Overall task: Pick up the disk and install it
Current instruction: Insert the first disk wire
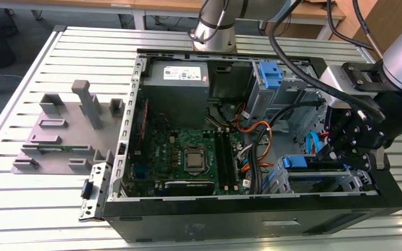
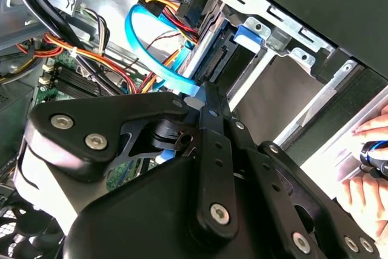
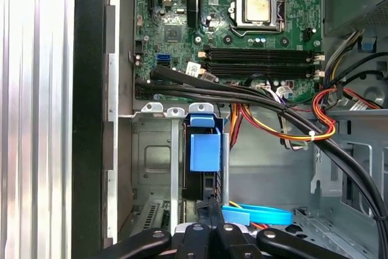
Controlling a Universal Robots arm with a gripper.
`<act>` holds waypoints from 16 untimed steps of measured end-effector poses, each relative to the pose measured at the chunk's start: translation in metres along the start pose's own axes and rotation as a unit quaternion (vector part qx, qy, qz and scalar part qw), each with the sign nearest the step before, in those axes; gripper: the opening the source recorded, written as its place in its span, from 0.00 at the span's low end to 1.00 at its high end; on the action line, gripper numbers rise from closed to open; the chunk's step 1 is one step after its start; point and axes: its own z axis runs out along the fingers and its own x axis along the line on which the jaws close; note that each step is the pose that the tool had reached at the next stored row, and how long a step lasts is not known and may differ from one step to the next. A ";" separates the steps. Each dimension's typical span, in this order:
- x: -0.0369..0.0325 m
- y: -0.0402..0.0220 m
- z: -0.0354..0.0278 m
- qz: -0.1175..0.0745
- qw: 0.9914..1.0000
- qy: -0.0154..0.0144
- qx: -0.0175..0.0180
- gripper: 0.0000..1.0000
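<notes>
An open computer case [image 1: 208, 219] lies on its side on a slatted metal table [image 1: 26, 214]. A green motherboard [image 1: 187, 157] sits in the middle of it, and a grey power-supply box [image 1: 176, 78] sits toward the top of the exterior view. A grey moulded fixture [image 1: 54, 136] lies on the table at the exterior view's left. At the exterior view's lower right, the black gripper [image 1: 349, 159] hangs over the metal drive cage [image 1: 326, 183]. The disk [image 1: 295, 162] stands on edge in a slot of that cage, with its blue plastic bracket showing. In the first wrist view, the gripper [image 3: 210, 207] has its fingers pressed together. Their tips are at the end of the disk [image 3: 204, 150], but contact cannot be made out. The second wrist view shows the gripper [image 2: 209, 98] just beside the connector end of the disk [image 2: 213, 59]. A light blue ribbon cable [image 2: 145, 47] loops nearby. A person's hands hold a dark object outside the case.
</notes>
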 end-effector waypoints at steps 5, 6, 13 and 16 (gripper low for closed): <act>0.0000 0.0000 0.0003 0.000 1.000 0.000 0.000 0.11; 0.0000 0.0000 0.0012 0.000 1.000 0.000 0.000 0.11; 0.0001 0.0000 0.0025 0.000 1.000 0.000 0.000 0.11; 0.0001 0.0000 0.0025 0.000 1.000 0.000 0.000 0.11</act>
